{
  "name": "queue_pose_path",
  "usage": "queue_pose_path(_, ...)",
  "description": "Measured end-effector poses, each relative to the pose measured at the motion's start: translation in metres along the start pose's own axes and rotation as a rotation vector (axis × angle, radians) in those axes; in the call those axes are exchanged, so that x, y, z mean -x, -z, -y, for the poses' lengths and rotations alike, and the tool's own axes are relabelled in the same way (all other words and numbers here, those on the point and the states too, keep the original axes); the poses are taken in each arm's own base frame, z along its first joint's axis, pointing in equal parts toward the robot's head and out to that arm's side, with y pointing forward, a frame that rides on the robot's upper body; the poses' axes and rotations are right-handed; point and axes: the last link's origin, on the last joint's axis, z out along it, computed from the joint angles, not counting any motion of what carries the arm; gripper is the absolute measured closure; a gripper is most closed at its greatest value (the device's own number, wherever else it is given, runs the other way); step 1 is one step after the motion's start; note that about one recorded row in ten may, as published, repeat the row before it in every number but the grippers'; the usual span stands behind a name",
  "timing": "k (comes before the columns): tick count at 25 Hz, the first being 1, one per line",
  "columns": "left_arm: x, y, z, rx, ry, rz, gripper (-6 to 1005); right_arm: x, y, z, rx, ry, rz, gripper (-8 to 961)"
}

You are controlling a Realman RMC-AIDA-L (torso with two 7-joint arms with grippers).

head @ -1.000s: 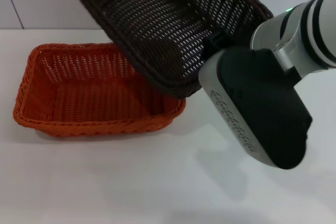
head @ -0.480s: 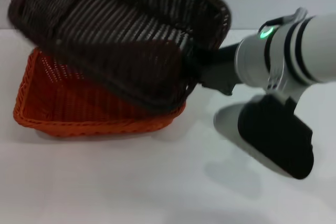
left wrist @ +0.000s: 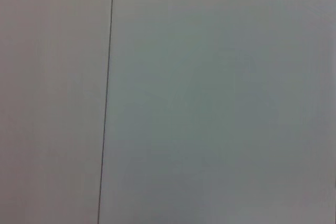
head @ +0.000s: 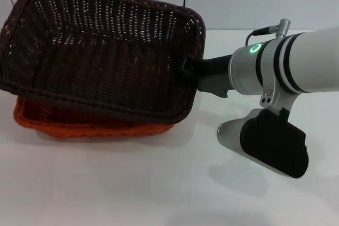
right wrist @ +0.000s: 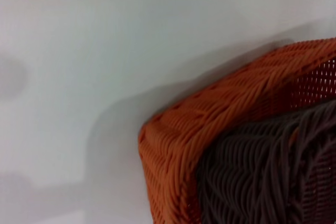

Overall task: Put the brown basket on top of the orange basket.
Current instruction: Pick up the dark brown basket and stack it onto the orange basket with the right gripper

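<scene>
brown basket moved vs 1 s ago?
Yes. The brown basket swung to the robot's left and down, now covering the unmoved orange basket, held by the right end effector.

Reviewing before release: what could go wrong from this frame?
1. The brown basket sits tilted over the orange basket, so it may settle crooked or jam rather than nest.
2. The right gripper holds only its right-hand rim; opening now could let the basket tip.
3. Pushing down might slide the orange basket on the table.
</scene>
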Motion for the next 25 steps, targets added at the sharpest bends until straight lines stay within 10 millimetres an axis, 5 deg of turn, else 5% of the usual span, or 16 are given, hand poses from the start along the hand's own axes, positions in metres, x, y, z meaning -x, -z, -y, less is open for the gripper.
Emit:
queue_pose_path(17, 0.002, -0.005, -0.006, 0.009, 0.011, 0.022, 217, 0.002, 0.002, -0.014, -0.017, -0.135, -0.024, 760)
queue_pose_path(25, 0.002, -0.008, -0.01, 0.025, -0.004, 0.027, 218, 0.01, 0.021, -0.023, -0.024, -0.163, -0.038, 444)
